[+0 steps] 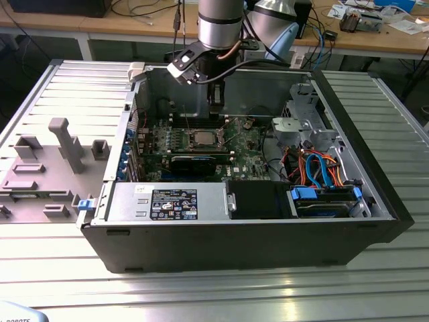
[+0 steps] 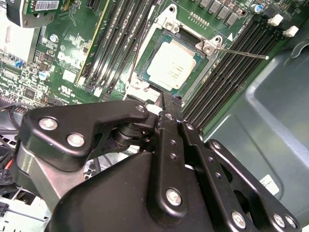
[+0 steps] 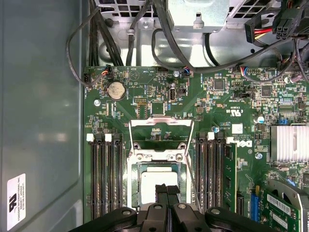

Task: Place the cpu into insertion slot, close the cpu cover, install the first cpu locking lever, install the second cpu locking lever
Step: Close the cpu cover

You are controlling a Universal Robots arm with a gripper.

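Observation:
The cpu [image 2: 173, 65], a silver-topped square chip, lies flat in the insertion slot [image 2: 141, 72] on the green board; in the exterior view the cpu [image 1: 203, 139] shows mid-board. The cpu cover [image 3: 161, 126], a thin metal frame with a window, stands swung open off the slot's hinge side. A thin locking lever [image 2: 241, 52] sticks out sideways, unlatched. My gripper [image 3: 166, 189] hangs just above the cpu's edge, its black fingers [image 2: 170, 116] pressed together with nothing between them. In the exterior view the gripper [image 1: 214, 107] sits behind the slot, inside the case.
Black memory slots [image 3: 107, 179] flank the socket on both sides. A long black card [image 1: 194, 161] lies in front of it. Drive cage and coloured cables [image 1: 315, 168] fill the exterior view's right. The case walls [image 1: 234, 241] enclose the board. A grey fixture [image 1: 60, 144] stands outside.

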